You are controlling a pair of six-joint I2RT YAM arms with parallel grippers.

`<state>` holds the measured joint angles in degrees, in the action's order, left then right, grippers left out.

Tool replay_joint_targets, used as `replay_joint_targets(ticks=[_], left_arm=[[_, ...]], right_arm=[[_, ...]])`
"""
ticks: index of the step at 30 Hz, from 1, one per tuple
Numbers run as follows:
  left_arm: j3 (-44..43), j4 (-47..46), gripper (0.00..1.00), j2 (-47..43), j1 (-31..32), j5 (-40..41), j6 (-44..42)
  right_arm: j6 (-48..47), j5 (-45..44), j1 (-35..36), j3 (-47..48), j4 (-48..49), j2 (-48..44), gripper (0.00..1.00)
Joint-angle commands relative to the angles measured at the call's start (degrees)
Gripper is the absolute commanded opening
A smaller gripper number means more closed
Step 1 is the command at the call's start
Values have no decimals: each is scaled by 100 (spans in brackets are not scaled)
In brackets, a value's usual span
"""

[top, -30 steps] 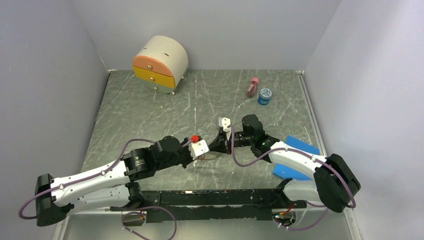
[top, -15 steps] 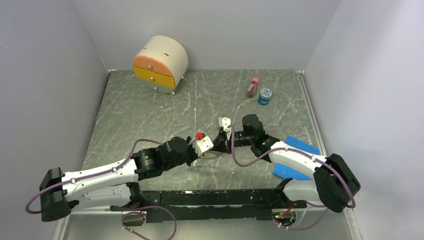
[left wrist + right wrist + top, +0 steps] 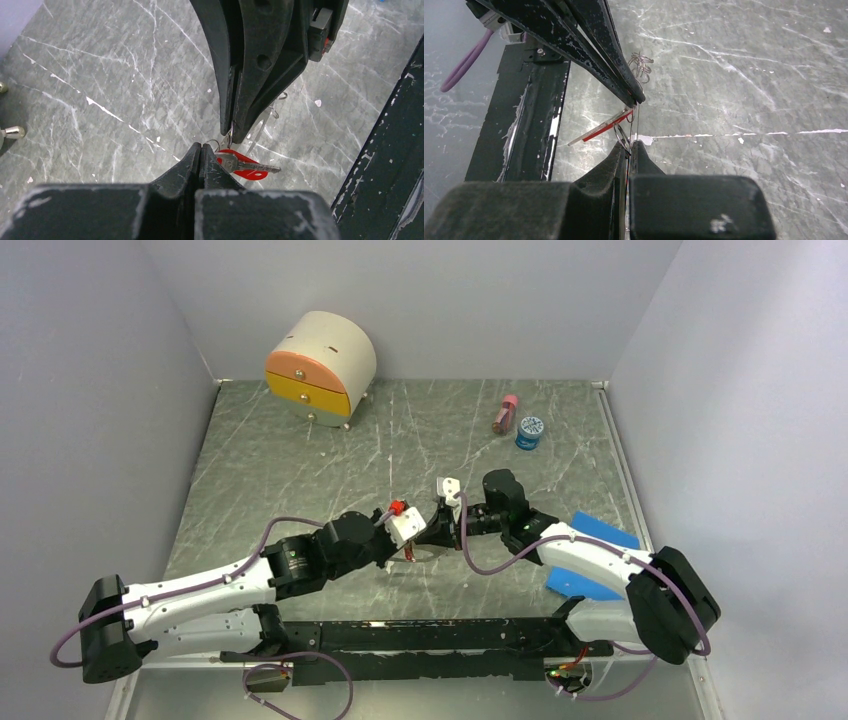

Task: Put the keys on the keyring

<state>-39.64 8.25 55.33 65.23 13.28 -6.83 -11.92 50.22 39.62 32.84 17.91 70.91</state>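
My left gripper [image 3: 408, 532] and right gripper [image 3: 432, 531] meet tip to tip over the middle of the table. In the left wrist view the left gripper [image 3: 201, 146] is shut, and a key with a red tag [image 3: 243, 166] hangs just past its tips by a small split ring. The right gripper's fingers [image 3: 240, 120] come down from above it. In the right wrist view the right gripper [image 3: 628, 146] is shut on the thin wire of the keyring [image 3: 637, 125]. That wire runs up to the left gripper's fingertips [image 3: 636, 95]. The key [image 3: 599, 128] shows edge-on between them.
A round drawer box [image 3: 320, 365] stands at the back left. A pink bottle [image 3: 505, 413] and a blue-lidded jar [image 3: 530, 431] stand at the back right. Blue pads [image 3: 600, 540] lie by the right arm. A black rail [image 3: 430, 635] runs along the near edge. Small rings [image 3: 641, 65] hang with the key between the grippers.
The left arm has moved slightly forward, keeping its gripper and the red-tagged key up against the right gripper. The right gripper has hardly moved.
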Motion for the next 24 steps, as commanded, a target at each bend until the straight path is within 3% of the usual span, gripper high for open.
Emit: replay_joint_targets(ticks=[1,9,24], left_arm=[[-266,-351,3,-130,16,49,-99],[-240,-346,3,-75,33,-606,-179],[-334,-35,3,63,218,-580,-244]], right_arm=[[-105,261,38,241,105,18,0],[-100,234,55,283,91,45,0],[-52,222,62,276,150,98,0]])
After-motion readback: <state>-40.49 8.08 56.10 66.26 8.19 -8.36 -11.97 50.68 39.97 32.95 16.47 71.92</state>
